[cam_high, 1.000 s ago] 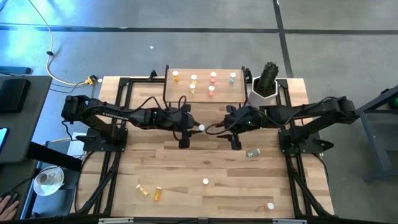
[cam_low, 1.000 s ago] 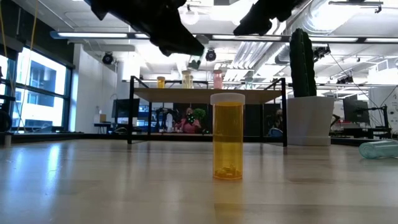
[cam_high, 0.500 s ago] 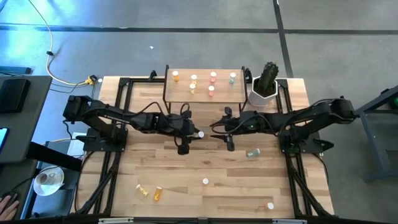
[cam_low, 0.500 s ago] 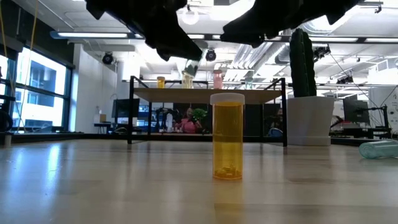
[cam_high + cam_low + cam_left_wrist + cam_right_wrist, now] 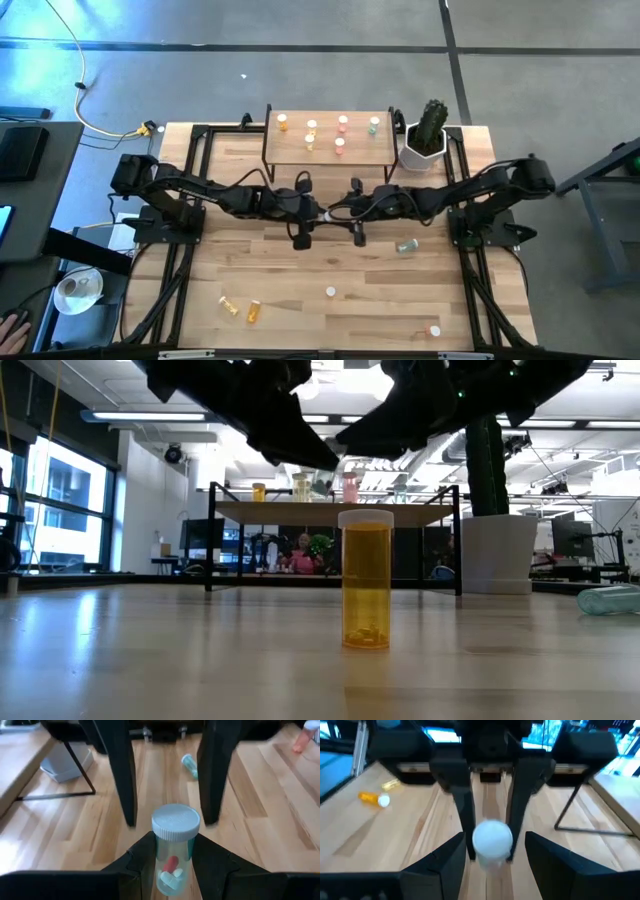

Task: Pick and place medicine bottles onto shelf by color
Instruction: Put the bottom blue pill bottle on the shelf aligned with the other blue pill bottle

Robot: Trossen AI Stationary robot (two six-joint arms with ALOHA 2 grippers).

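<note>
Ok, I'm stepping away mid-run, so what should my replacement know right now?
Left gripper: shut on a bottle, held in the air over mid-table.
Right gripper: open, fingers either side of that bottle's cap, not gripping.
Done: six bottles stand on the shelf.
Left: the held bottle, plus five on the table: one upright, four lying.

Left hand (image 5: 172,862) grips a seemingly green-tinted bottle (image 5: 173,847), white-capped.
</note>
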